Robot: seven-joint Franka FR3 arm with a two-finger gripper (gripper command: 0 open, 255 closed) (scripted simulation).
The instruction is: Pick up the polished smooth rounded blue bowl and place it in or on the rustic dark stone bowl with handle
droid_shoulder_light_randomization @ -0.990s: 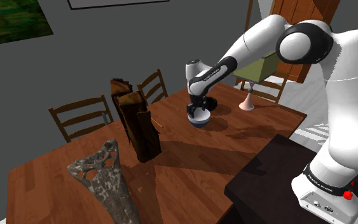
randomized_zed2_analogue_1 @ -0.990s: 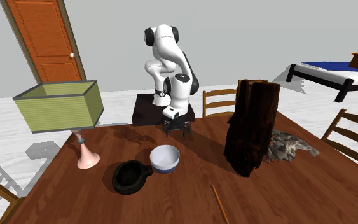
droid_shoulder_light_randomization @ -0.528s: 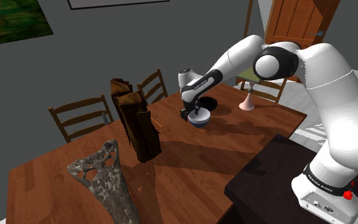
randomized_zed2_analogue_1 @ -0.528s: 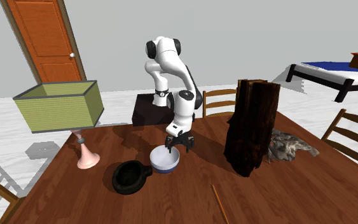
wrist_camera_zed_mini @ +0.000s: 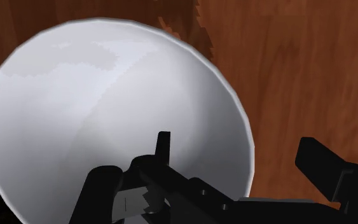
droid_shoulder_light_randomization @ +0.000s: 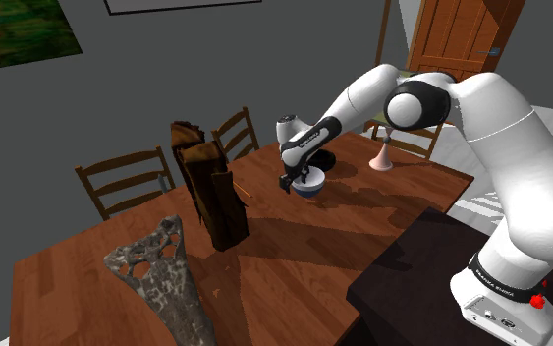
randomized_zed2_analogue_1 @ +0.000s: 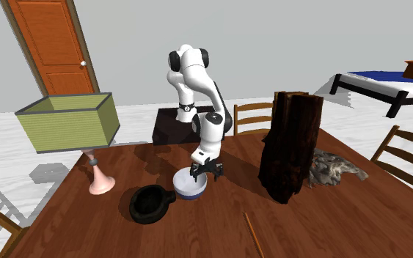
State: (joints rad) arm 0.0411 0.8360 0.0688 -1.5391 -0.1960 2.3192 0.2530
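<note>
**Shoulder view.** The bowl (droid_shoulder_light_randomization: 310, 186) is seen on the table (droid_shoulder_light_randomization: 362, 211), just beside the dark bowl (droid_shoulder_light_randomization: 325, 157). The gripper (droid_shoulder_light_randomization: 298, 181) is lowered onto its rim. The finger gap cannot be read here, and the dark bowl is partly covered by the arm.

**Second exterior view.** The bowl (randomized_zed2_analogue_1: 188, 187), white inside with a blue band, is located against the dark bowl (randomized_zed2_analogue_1: 149, 204) near its handle; whether they touch cannot be told. The gripper (randomized_zed2_analogue_1: 205, 173) is set at the rim side away from the dark bowl. On closing, the bowl may be pushed into the dark bowl.

**Wrist view.** The gripper (wrist_camera_zed_mini: 206, 162) is wide. One finger (wrist_camera_zed_mini: 101, 191) is placed inside the bowl (wrist_camera_zed_mini: 95, 89) and the other outside its rim. Wall contact is not confirmed. A one-sided pinch on a smooth curved wall is expected to slip or tilt on lifting.
</note>
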